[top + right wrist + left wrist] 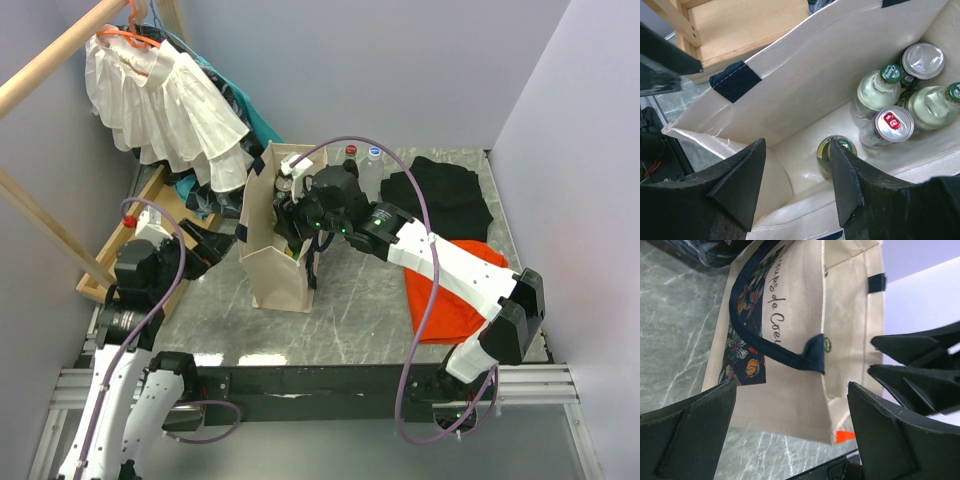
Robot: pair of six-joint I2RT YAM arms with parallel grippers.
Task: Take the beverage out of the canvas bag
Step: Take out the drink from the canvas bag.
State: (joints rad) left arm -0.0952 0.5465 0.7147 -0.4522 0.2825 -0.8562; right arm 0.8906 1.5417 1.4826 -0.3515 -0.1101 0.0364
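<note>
Marble tabletop; right claw parted at canvas bag mouth, above bottles.

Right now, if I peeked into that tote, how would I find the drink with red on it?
Look down into the cream canvas bag, where drinks stand clustered at one end. Beside two green-capped bottles stands a can; unlike the plain silver-topped can nearby, its lid carries a red pull tab.

Canvas bag: we see it cream with navy straps, upright and open-topped on the desk.
Pale bottles: we count two, green-capped, upright inside.
Cans: two, silver-topped, among them.
Dark bottle: inside, standing apart.
</note>
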